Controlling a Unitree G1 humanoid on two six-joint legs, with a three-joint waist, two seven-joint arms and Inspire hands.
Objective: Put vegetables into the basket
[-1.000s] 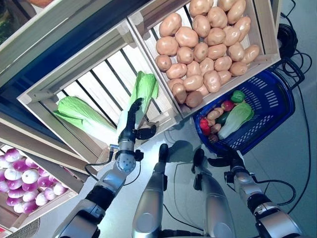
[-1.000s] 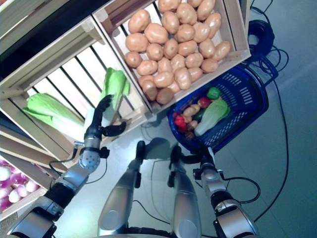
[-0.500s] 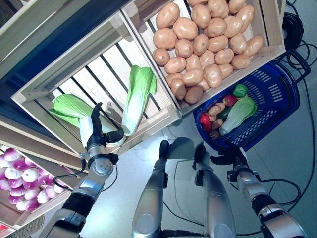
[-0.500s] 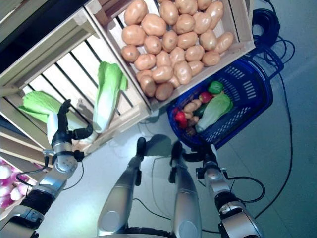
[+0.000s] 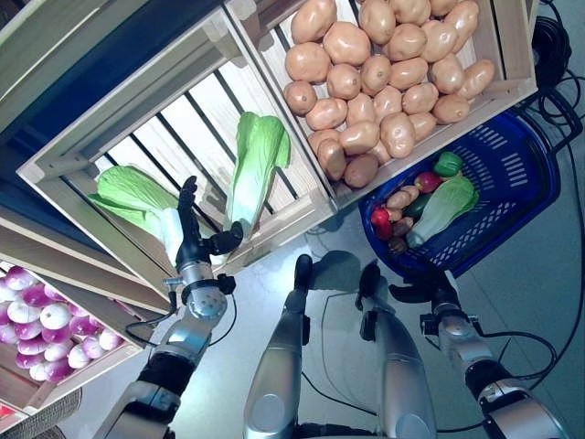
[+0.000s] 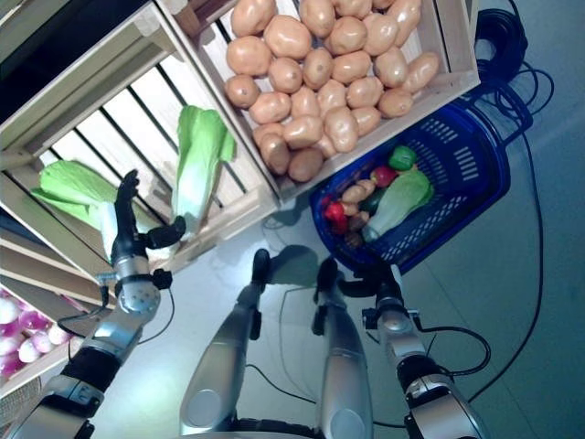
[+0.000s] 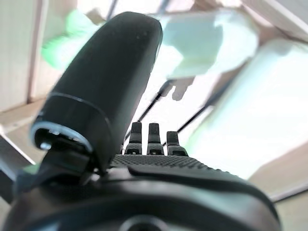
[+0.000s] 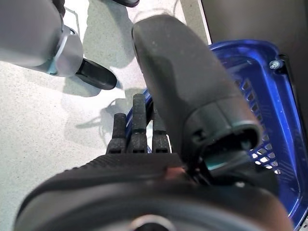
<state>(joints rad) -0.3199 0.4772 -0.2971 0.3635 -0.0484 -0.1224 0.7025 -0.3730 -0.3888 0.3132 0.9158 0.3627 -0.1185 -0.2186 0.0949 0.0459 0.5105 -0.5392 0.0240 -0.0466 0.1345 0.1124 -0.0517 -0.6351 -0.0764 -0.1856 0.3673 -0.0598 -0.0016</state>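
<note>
My left hand (image 5: 195,245), fingers spread and empty, reaches over the crate's front edge (image 5: 274,229), centre-left, between two cabbages (image 5: 254,160). My right hand (image 5: 430,291), fingers straight, hovers by the blue basket's (image 5: 512,183) lower rim.

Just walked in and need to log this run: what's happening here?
The robot is stocking a blue basket with vegetables. Its left robot hand is open, raised at the front of a wooden crate between two napa cabbages, one beside its fingers and another near its thumb, holding neither. The right robot hand is open, low by the basket's near rim, empty. The basket already holds a cabbage and some smaller vegetables. A potato crate sits above it.
</note>
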